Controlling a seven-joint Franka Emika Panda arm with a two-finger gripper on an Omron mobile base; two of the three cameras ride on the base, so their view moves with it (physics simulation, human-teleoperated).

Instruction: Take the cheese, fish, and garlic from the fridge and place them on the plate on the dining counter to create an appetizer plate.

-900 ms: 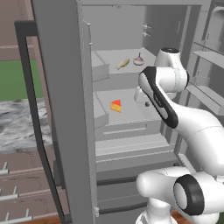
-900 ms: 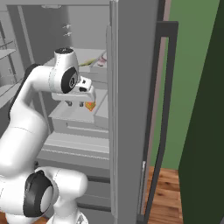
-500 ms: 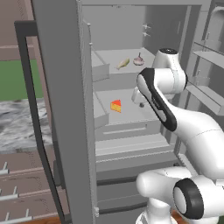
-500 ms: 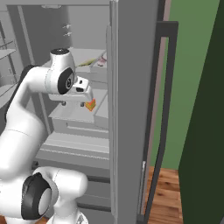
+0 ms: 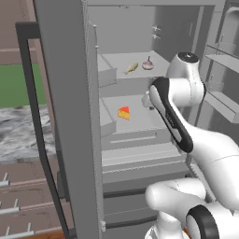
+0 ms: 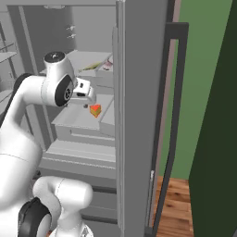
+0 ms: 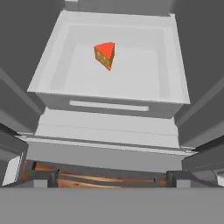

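Cheese [image 7: 105, 54] lies flat, narrow tip toward the fridge [image 7: 109, 94] front.

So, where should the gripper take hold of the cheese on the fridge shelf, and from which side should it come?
Probably across the two flat side faces of the cheese, with the open gripper coming in from the fridge's open front and slightly above. The wedge lies alone near the middle of its shelf, with free space on both sides for the fingers. Its red face and narrow tip seem poorer places to pinch.

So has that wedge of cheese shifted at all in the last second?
No. The cheese sits at the same spot on the middle shelf of the fridge, below the fish and garlic.
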